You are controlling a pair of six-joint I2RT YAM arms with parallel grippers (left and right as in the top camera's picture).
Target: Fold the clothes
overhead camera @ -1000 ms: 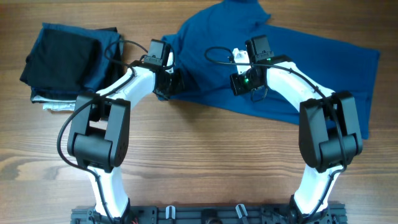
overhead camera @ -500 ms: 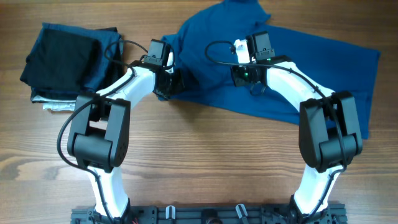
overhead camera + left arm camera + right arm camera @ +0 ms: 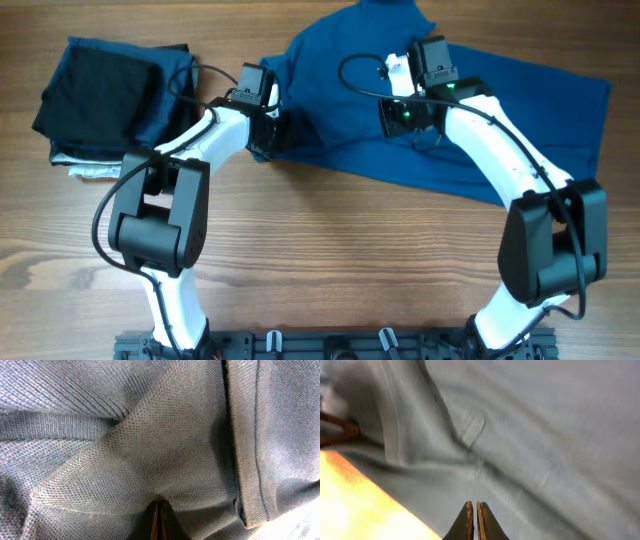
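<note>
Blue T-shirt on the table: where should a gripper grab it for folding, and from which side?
Probably pinch the blue T-shirt at a corner of its straight outer edge, coming down from above on the right arm's side. That end lies flat and unobstructed on the table; the opposite end looks rumpled and bunched.

The overhead view is bright and sharp. The left wrist view is greyish. The right wrist view is blurry, with orange glare on the counter [image 3: 355, 510].
</note>
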